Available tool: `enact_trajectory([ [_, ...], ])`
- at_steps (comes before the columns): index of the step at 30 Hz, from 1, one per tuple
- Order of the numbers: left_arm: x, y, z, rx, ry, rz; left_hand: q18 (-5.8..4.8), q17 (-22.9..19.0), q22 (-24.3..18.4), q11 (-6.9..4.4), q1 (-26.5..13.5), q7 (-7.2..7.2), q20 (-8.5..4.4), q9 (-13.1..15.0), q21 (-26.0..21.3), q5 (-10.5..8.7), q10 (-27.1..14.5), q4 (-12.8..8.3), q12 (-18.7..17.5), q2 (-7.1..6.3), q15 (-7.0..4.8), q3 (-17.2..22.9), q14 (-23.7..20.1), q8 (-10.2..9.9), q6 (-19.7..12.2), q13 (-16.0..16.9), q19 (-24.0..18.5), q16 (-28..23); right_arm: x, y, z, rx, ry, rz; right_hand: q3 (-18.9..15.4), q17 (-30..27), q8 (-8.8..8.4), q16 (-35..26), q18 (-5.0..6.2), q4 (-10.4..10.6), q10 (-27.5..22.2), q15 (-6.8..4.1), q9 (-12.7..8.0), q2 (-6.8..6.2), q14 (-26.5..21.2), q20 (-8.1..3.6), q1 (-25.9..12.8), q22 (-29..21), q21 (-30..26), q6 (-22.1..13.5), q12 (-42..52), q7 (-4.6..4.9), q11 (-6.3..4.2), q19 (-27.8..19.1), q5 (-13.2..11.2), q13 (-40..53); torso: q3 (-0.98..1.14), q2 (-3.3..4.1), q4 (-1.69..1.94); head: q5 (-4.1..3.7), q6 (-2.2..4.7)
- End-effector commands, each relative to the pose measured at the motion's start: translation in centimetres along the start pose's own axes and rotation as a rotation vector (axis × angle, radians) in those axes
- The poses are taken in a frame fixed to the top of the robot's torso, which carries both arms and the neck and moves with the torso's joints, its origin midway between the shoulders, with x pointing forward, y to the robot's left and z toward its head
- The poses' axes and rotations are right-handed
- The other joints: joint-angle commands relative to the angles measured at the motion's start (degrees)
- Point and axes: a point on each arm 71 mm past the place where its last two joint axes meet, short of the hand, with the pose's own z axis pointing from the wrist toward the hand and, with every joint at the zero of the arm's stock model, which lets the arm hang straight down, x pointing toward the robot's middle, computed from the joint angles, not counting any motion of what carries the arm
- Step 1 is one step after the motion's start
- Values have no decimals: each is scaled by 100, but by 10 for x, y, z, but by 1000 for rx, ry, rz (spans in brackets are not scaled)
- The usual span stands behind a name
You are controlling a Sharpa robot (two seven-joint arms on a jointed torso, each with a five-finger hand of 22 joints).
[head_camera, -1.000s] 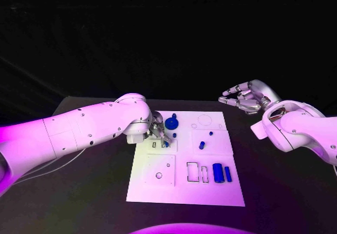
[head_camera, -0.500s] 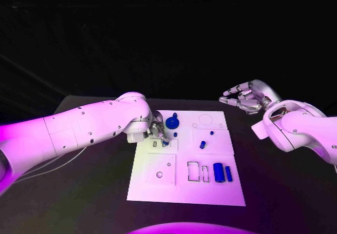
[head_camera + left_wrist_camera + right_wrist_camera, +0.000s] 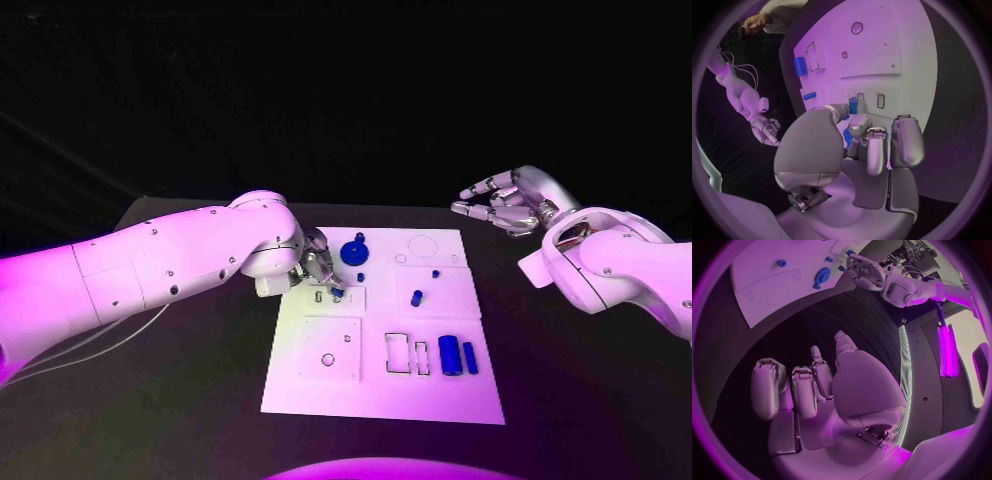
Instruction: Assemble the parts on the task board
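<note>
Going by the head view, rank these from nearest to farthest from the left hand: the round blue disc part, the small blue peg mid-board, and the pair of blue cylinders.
1. Round blue disc part: just beside the left hand, toward the board's far edge.
2. Small blue peg: mid-board, toward the right arm's side.
3. Pair of blue cylinders: nearer the board's near edge on the right arm's side.

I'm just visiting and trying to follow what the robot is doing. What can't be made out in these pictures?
- Head view: whether the silver left hand holds the small blue part below its fingertips; the fingers crowd over it.
- Left wrist view: the same contact, where the blue part sits partly behind the fingers.
- Head view: the finer details of the blue pieces on the white task board, too small to tell.
- Right wrist view: the board, cut off by the circle's rim.
</note>
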Motion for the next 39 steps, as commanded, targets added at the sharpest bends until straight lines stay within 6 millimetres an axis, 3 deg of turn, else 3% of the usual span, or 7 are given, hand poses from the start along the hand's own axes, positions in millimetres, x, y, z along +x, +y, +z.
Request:
enact_trajectory([
  [1,-1,-3,-3,46,-38,-103,-52,1357,-3,-5,-70,-28,18,27,16,-25,56,-1084,9,-16,-41,1062,556,50,66,-10,-12,-30,1,0,-1,-5,13,-17,-35,891,29,-20,74,1,30,-45,-6,49,432,-9,13,413,-33,10,12,-24,-21,-48,34,307,-3,6,4,7,-6],
  [12,7,2,-8,75,-141,-50,-55,1392,14,-34,-143,-57,1,79,23,-30,77,-1207,-54,-100,-66,1091,567,112,104,-102,-6,-10,0,-2,-1,-2,12,-19,-60,871,39,-30,79,13,27,-47,-7,53,427,-11,1,398,-52,14,8,-26,-23,-58,50,300,-3,1,14,22,-29],
  [16,12,4,-7,70,-163,-35,-58,1406,29,-43,-171,-68,-3,94,30,-31,87,-1229,-78,-122,-73,1094,571,132,118,-136,0,-2,1,-2,-1,-2,13,-19,-60,871,39,-30,79,13,27,-47,-7,53,427,-11,1,398,-52,14,8,-26,-23,-58,50,300,-3,1,2,36,-37],
  [39,26,12,-3,14,-145,27,-72,1469,103,-81,-276,-110,-19,160,68,-31,109,-1310,-209,-198,-101,1112,590,220,150,-323,33,35,2,-2,-1,-11,31,-19,-150,845,62,-45,85,55,22,-53,-15,47,421,-17,-45,375,-86,9,2,-31,-27,-71,107,289,-4,9,-13,67,-60],
])
